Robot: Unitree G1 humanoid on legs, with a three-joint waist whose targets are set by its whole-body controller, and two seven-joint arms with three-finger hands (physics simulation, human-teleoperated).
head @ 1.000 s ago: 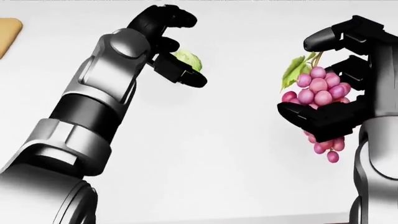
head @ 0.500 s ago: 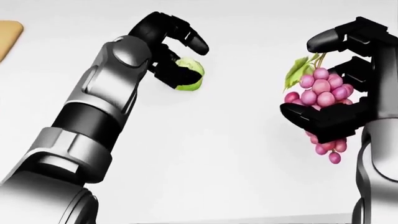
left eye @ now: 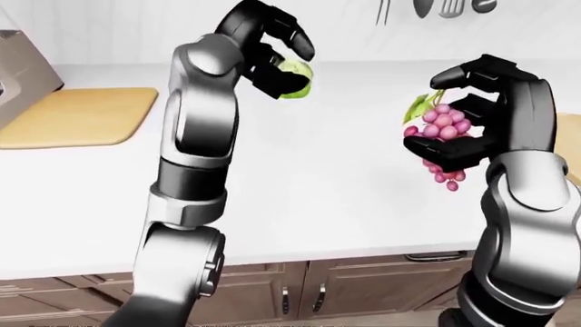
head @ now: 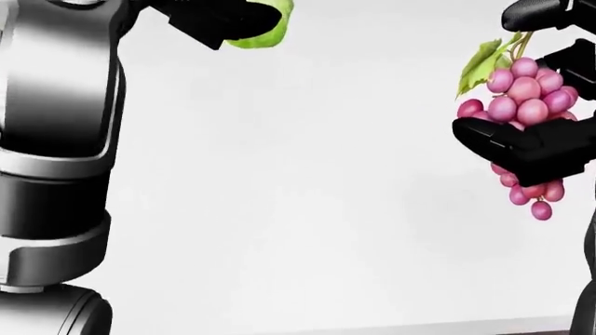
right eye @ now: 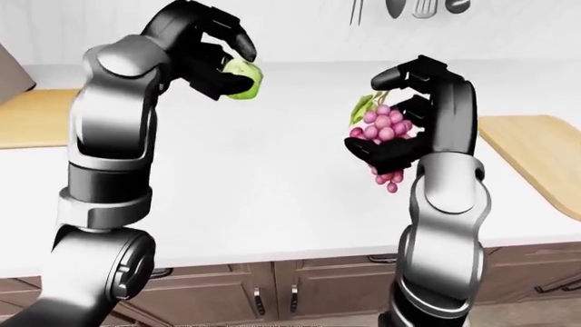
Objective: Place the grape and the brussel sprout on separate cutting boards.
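Observation:
My left hand [left eye: 277, 58] is shut on the green brussel sprout [left eye: 300, 71] and holds it high above the white counter [left eye: 318, 177]. My right hand [left eye: 472, 116] is shut on the pink grape bunch [left eye: 441, 136], also held above the counter; its lower grapes hang below my fingers. A wooden cutting board [left eye: 77, 116] lies on the counter at the left of the left-eye view. A second cutting board [right eye: 536, 157] lies at the right of the right-eye view. In the head view the sprout [head: 260, 28] is at the top edge and the grapes [head: 526, 118] are at the right.
Brown cabinet doors [left eye: 363, 293] run below the counter's near edge. Kitchen utensils [left eye: 436, 7] hang on the wall at the top. A grey appliance [left eye: 22, 65] stands at the far left beside the left cutting board.
My left arm has risen and come closer to the camera with the sprout, which is now at the head view's top edge. The grapes have shifted slightly up and right.

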